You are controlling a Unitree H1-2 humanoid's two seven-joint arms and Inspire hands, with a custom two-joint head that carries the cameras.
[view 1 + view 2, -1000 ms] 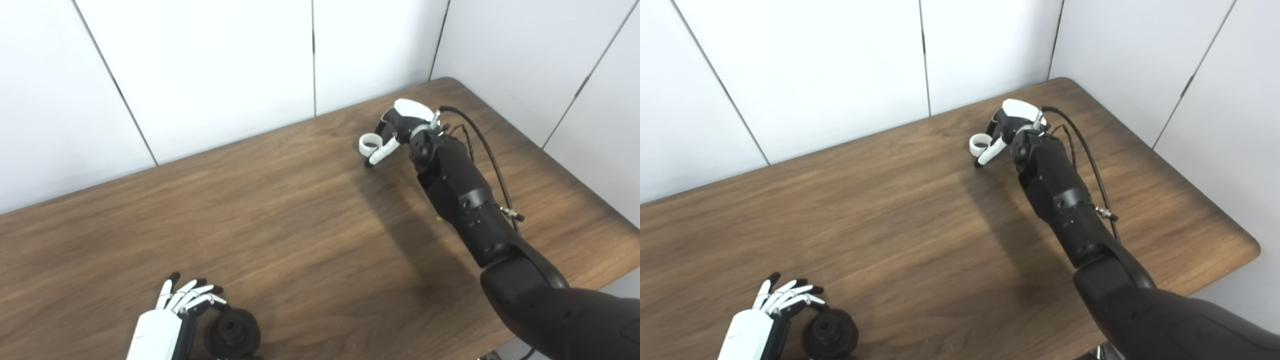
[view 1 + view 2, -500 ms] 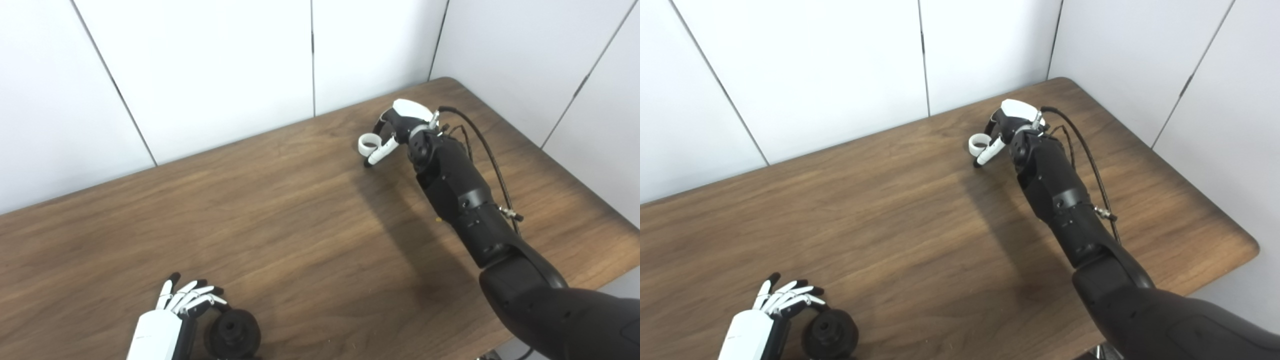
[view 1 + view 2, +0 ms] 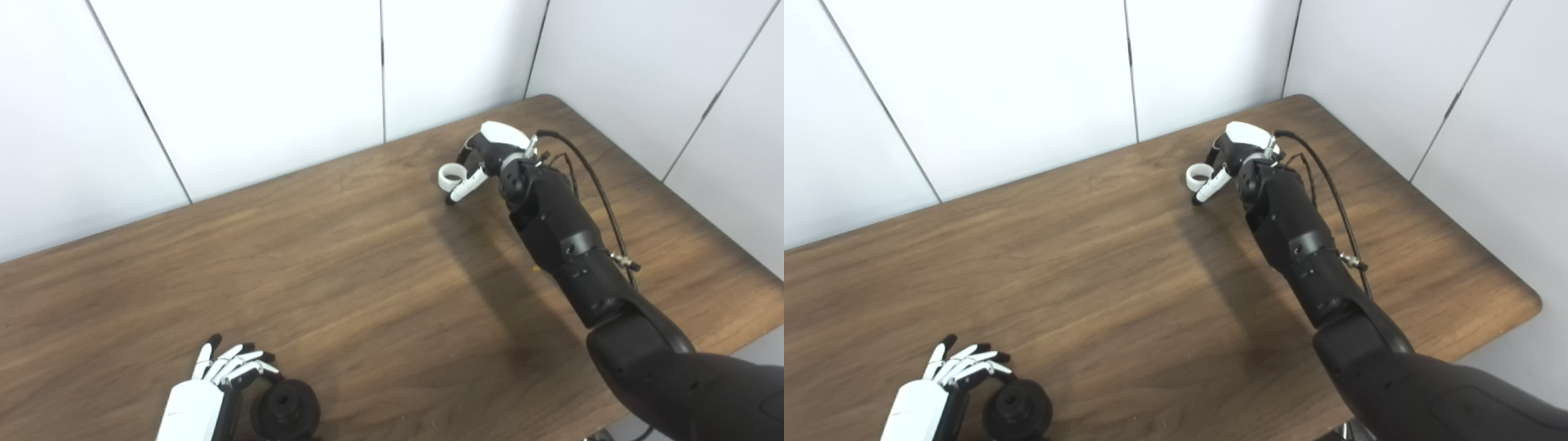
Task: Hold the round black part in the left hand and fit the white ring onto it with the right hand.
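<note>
The round black part (image 3: 285, 408) lies on the wooden table (image 3: 343, 275) at the near left edge. My left hand (image 3: 211, 386) rests just left of it with its fingers spread and curved toward the part, closed on it. The white ring (image 3: 449, 176) is at the far right of the table. My right hand (image 3: 487, 153) reaches over it, with the thumb on the near side and the fingers on the far side, pinching the ring low at the table surface. The same shows in the right eye view, with the ring (image 3: 1198, 176) and the black part (image 3: 1017, 409).
White wall panels (image 3: 257, 92) stand close behind the table's far edge and along its right side. The table's right corner (image 3: 1519, 300) is rounded. A black cable (image 3: 603, 196) runs along my right forearm.
The picture has shifted a few pixels to the left. Both hands, the ring and the black part keep their places.
</note>
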